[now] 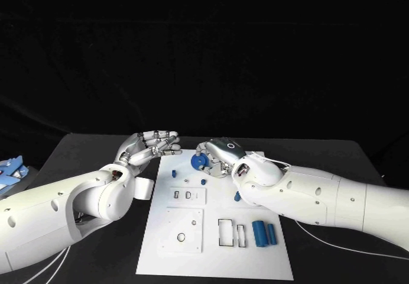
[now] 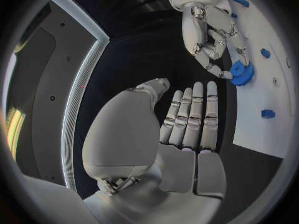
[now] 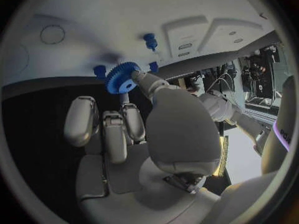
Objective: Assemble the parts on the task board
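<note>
The white task board (image 1: 217,254) lies in the middle of the black table. My right hand (image 1: 220,157) pinches a blue gear (image 1: 198,161) between thumb and a finger, just over the board's far end. In the right wrist view the gear (image 3: 122,77) sits at the fingertips of that hand (image 3: 124,129), close to small blue pegs (image 3: 150,41) standing in the board. My left hand (image 1: 153,145) hovers beside the board's far left corner, fingers straight and together, holding nothing. The left wrist view shows its bare palm (image 2: 187,119) facing the right hand (image 2: 212,35) and the gear (image 2: 241,73).
Two blue cylinders (image 1: 265,234) lie side by side on the board's near right part, next to rectangular slots (image 1: 229,232). A square plate with a round hole (image 1: 183,231) sits at near left. A tray with blue pieces (image 1: 10,168) stands at the table's left edge.
</note>
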You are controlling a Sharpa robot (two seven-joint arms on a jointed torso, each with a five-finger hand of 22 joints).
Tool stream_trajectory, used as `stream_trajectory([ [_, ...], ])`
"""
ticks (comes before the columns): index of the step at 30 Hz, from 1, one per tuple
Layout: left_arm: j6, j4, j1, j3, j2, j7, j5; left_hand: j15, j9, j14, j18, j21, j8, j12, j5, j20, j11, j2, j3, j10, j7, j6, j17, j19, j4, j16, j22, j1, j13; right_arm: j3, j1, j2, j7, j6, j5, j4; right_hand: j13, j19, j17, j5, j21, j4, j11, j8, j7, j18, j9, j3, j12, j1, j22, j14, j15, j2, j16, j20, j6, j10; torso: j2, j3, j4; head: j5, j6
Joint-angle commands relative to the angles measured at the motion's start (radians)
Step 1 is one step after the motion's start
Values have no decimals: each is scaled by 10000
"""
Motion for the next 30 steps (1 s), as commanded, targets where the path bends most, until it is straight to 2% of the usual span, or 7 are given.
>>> stream_trajectory([
  [1, 99, 10, 12, 9, 31, 135, 20, 7, -13, -62, 103, 12, -68, -62, -35, -7, 33, 27, 35, -50, 217, -69, 15, -34, -47, 27, -11, -96, 7, -7, -46, 75, 100, 259, -182, -114, 142, 22, 2364, 11, 15, 0, 19, 401, -442, -181, 583, 88, 39, -119, -5, 967, -64, -39, 38, -23, 535, 63, -6, 8, -15, 25, -25],
  [5, 103, 10, 12, 9, 35, 131, 20, 7, -13, -62, 103, 12, -68, -62, -35, -7, 33, 27, 35, -50, 217, -69, 15, -34, -47, 27, -11, -96, 7, -13, -72, 151, 101, 297, -196, -247, 132, 21, 2363, 7, 13, 2, 21, 393, -439, -181, 583, 92, 30, -130, -7, 967, -63, -47, 38, -23, 527, 55, -9, 11, -34, 46, -54],
  [15, 113, 0, 12, 9, 50, 118, 19, 13, -13, -86, 100, 4, -71, -64, -35, -2, 37, 24, 38, -52, 221, -68, 15, -52, -56, 19, -16, -97, 7, -20, -92, 271, 113, 533, -138, -492, 105, -1, 2349, -16, -20, 22, 33, 363, -425, -174, 584, 109, 6, -193, -43, 964, -56, -71, 34, -21, 500, 31, -6, 15, -26, 34, -75],
  [30, 133, -9, 13, 9, 57, 87, 19, 21, -15, -113, 96, -4, -76, -67, -35, 4, 42, 21, 42, -56, 225, -69, 16, -72, -63, 10, -21, -102, 7, -39, -133, 431, 25, 600, -21, -615, 1, -43, 2315, -92, -80, 44, 67, 255, -379, -162, 571, 174, -93, -284, -99, 956, -30, -99, 23, -7, 383, -68, -11, 5, -29, 52, -73],
])
